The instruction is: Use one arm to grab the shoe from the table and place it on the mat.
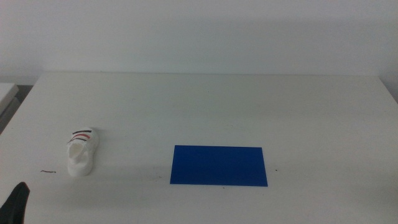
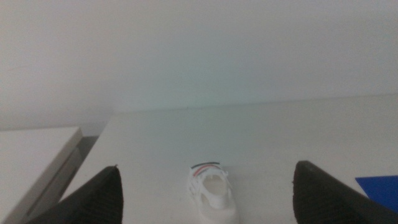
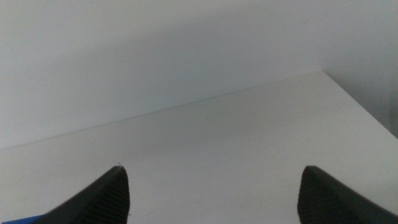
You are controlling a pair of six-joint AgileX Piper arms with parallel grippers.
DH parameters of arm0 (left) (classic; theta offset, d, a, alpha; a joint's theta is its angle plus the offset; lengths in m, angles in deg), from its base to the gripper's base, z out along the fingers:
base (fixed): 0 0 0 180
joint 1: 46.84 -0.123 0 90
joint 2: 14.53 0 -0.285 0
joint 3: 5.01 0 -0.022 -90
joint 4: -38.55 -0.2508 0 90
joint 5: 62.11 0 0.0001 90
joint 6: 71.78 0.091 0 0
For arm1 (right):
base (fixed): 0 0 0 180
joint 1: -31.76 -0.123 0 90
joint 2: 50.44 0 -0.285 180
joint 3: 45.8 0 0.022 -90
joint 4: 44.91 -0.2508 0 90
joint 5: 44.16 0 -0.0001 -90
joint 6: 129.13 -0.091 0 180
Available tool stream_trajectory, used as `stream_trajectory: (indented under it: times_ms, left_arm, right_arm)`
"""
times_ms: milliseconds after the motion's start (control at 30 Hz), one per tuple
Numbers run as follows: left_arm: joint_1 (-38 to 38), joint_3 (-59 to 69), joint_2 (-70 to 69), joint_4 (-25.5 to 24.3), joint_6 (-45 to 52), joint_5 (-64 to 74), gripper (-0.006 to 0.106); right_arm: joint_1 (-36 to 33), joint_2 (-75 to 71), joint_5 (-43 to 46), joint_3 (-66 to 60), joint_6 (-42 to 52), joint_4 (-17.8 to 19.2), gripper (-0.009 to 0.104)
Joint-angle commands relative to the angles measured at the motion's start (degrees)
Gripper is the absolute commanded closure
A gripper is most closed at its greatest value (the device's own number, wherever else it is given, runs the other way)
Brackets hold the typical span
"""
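Note:
The small white shoe (image 1: 81, 152) with dark and red straps lies on the white table (image 1: 211, 106) at the left. The blue mat (image 1: 219, 165) lies flat near the front middle, well to the right of the shoe. My left gripper (image 1: 17, 202) shows only as a dark tip at the bottom left corner, in front of the shoe. In the left wrist view its jaws stand wide apart and empty, with the shoe (image 2: 212, 193) between them farther off and a corner of the mat (image 2: 380, 186) at the side. My right gripper (image 3: 211, 193) is open and empty, out of the middle view.
A pale side surface (image 1: 6, 93) stands beyond the table's left edge; it also shows in the left wrist view (image 2: 31, 155). A small dark thread (image 1: 48, 171) lies on the table left of the shoe. A white wall rises behind the table's far edge.

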Motion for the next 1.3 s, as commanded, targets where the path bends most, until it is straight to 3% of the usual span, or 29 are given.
stream_trajectory:
  times_ms: [0,367,600,967,1267]
  left_arm:
    - [-0.02,-2.24,2.25,1.06,-0.48,1.55,0.007]
    - [-0.02,-41.37,44.39,2.07,-0.93,33.83,0.007]
    - [-0.02,-57.56,65.87,3.45,-10.90,45.23,0.007]
    - [-0.02,-62.98,88.24,4.40,-13.28,39.17,0.007]
    - [-0.63,-66.47,100.63,4.13,-8.41,35.14,0.007]
  right_arm:
    - [-0.10,-0.27,0.49,-0.14,0.20,0.42,0.016]
    - [-0.10,-0.27,0.49,-0.14,0.20,0.42,0.016]
    - [-0.10,-0.27,0.49,-0.14,0.20,0.42,0.016]
    - [-0.10,-0.27,0.49,-0.14,0.20,0.42,0.016]
    - [-0.10,-0.27,0.49,-0.14,0.20,0.42,0.016]
